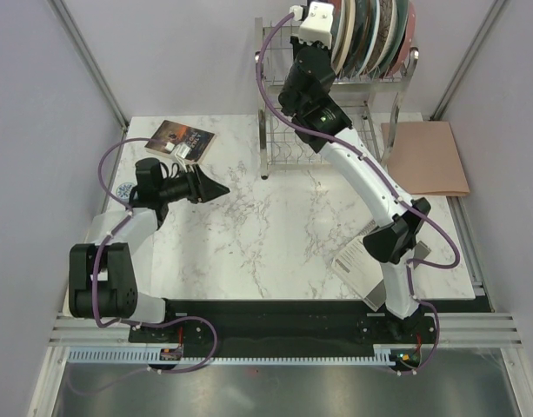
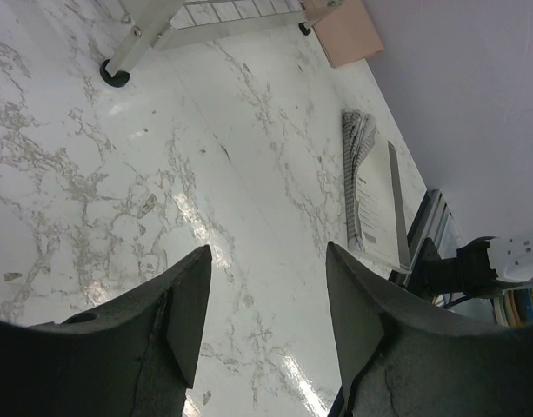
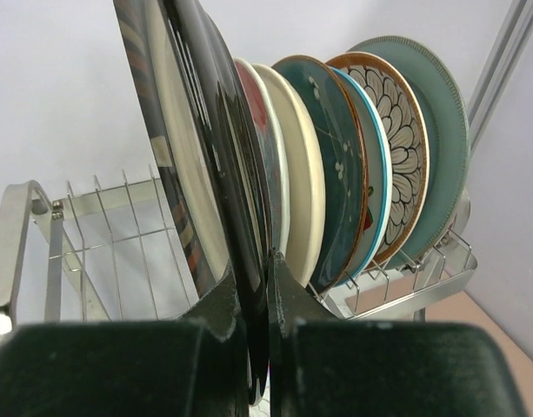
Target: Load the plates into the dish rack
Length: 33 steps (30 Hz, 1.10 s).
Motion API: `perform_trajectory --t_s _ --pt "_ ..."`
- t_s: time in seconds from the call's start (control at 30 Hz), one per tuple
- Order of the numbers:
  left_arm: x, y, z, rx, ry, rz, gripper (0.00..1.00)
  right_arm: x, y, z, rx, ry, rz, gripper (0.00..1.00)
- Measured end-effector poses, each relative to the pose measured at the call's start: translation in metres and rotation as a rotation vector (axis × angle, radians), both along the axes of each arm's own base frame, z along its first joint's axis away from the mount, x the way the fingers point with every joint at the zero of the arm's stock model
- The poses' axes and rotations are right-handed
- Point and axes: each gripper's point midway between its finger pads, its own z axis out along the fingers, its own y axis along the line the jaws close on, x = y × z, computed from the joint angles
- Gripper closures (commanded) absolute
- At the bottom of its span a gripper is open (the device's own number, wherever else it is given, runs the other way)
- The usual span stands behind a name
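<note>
On the upper tier of the dish rack [image 1: 282, 149], your right gripper [image 3: 268, 271] is clamped on the rim of a dark plate [image 3: 221, 148], upright beside the other plates [image 3: 336, 174] already slotted. No plate shows on the table [image 1: 275, 248] (this is likely the last). Your left gripper [image 2: 266, 252] hangs with its jaws apart, empty.

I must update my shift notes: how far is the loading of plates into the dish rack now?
Done: several plates stand in the dish rack, upper tier. In hand: the right gripper is shut on a dark plate at that row. To do: release it; no plate shows on the table, and the left gripper is open, empty.
</note>
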Motion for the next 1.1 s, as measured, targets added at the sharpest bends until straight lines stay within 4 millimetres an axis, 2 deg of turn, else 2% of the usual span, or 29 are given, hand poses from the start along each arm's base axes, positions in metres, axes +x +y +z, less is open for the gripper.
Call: perform_trajectory --t_s 0.43,0.73,0.97,1.0,1.03,1.1 --pt "0.004 0.000 -0.014 -0.002 0.038 -0.001 0.38 0.021 -0.012 -0.028 0.026 0.039 -0.049 1.00" --pt "0.005 0.000 -0.023 -0.002 0.064 -0.001 0.38 0.044 -0.003 -0.060 0.017 0.085 -0.026 1.00" --pt "0.008 0.000 -0.033 -0.003 0.096 -0.001 0.38 0.059 -0.009 -0.068 0.040 0.074 -0.031 1.00" --pt "0.009 0.000 -0.034 -0.003 0.096 0.000 0.38 0.061 -0.010 -0.070 0.044 0.072 -0.031 0.98" --pt "0.010 0.000 -0.033 -0.003 0.096 0.000 0.38 0.064 -0.011 -0.071 0.045 0.072 -0.028 0.86" --pt "0.012 0.000 -0.033 -0.003 0.095 0.000 0.38 0.068 -0.011 -0.073 0.047 0.069 -0.020 0.75"
